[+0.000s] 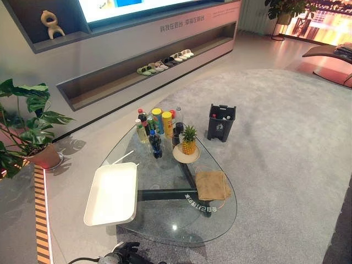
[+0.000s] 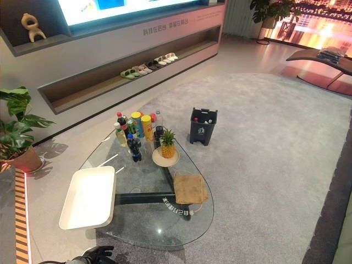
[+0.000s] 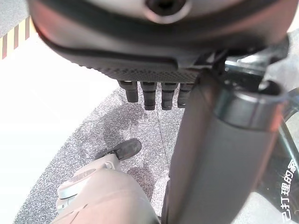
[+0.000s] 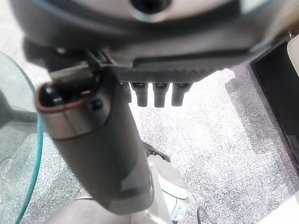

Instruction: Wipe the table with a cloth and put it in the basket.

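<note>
1. The tan burlap cloth lies flat on the glass worktop, near its right edge.
2. The white rectangular basket sits on the worktop's left side.
3. The left hand and right hand hang off the worktop, fingers straight and released.

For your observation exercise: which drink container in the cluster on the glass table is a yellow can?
The tall yellow can at the cluster's right side; the others beside it are a blue and yellow can and bottles with caps.

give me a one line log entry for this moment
cloth: flat on glass table, untouched | left hand: hanging, fingers straight, empty | right hand: same | stage: wipe not begun
</note>
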